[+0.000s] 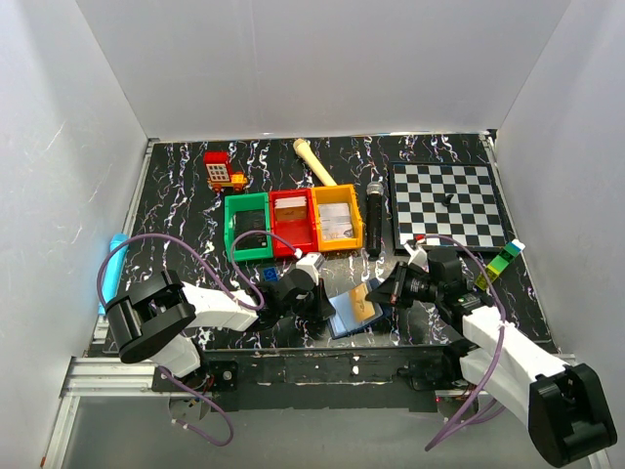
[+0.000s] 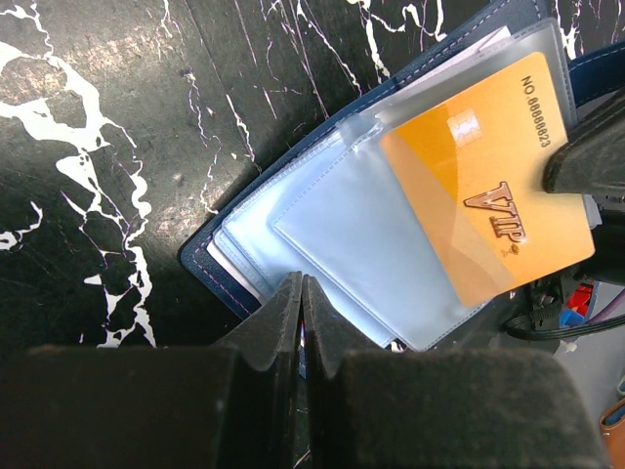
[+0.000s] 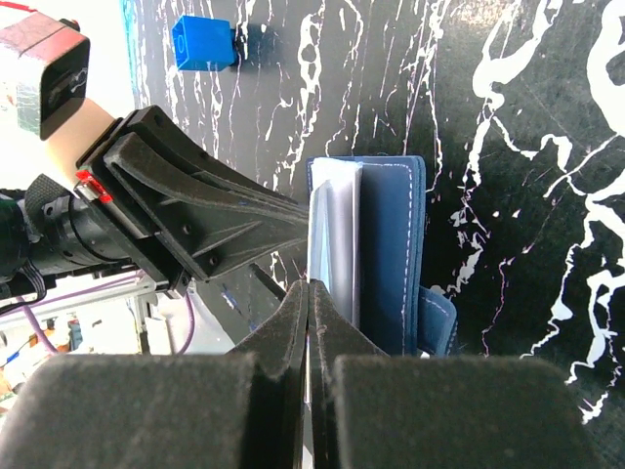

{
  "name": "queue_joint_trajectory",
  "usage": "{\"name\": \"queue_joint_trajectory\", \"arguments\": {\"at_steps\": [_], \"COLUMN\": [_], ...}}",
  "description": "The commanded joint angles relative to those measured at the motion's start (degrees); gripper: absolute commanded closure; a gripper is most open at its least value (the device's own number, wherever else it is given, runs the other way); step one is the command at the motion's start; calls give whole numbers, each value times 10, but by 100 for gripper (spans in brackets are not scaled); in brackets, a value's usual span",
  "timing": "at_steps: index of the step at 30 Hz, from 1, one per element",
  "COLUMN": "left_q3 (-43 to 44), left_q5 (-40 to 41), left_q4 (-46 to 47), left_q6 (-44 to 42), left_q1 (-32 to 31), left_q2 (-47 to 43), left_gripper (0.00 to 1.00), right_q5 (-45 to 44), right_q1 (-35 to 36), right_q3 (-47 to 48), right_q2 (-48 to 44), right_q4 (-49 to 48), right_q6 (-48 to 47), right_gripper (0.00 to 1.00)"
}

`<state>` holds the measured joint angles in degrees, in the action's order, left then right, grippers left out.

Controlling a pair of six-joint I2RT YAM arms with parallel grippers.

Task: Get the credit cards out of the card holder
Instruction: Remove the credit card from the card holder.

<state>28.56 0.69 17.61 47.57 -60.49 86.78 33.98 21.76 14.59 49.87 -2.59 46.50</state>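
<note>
The navy card holder (image 1: 350, 320) lies open near the table's front edge, between both arms. In the left wrist view its clear sleeves look pale blue, and an orange VIP card (image 2: 488, 176) sticks out to the right. My left gripper (image 2: 302, 283) is shut on the near edge of the card holder (image 2: 210, 269). My right gripper (image 3: 309, 288) is shut on the orange card's edge. From above, the left gripper (image 1: 327, 305) and right gripper (image 1: 378, 291) are on opposite sides of the card holder.
Green (image 1: 249, 225), red (image 1: 291, 220) and yellow (image 1: 337, 217) bins stand just behind the holder. A black stick (image 1: 374, 217), a chessboard (image 1: 449, 203), a cream recorder (image 1: 314, 161) and a red toy (image 1: 223, 171) lie farther back. A small blue brick (image 3: 202, 42) sits nearby.
</note>
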Motion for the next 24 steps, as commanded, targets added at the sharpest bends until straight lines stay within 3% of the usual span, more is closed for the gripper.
{"name": "queue_joint_trajectory", "arguments": {"at_steps": [1, 8, 13, 24], "left_q3": [-17, -2, 21, 96], "left_q5": [31, 29, 24, 41], "left_q4": [-108, -119, -134, -215], "left_q6": [-20, -30, -41, -71], "left_q1": [-1, -1, -1, -2], "left_q2": [26, 19, 1, -92], "left_gripper": [100, 100, 71, 50], "right_q5": [0, -7, -12, -29], "right_q1": [-4, -4, -4, -4], "right_q3": [40, 61, 72, 111], "right_q2": [-26, -45, -56, -71], "right_q4": [25, 72, 94, 147], "right_q6": [-19, -33, -46, -74], "right_gripper": [99, 99, 99, 99]}}
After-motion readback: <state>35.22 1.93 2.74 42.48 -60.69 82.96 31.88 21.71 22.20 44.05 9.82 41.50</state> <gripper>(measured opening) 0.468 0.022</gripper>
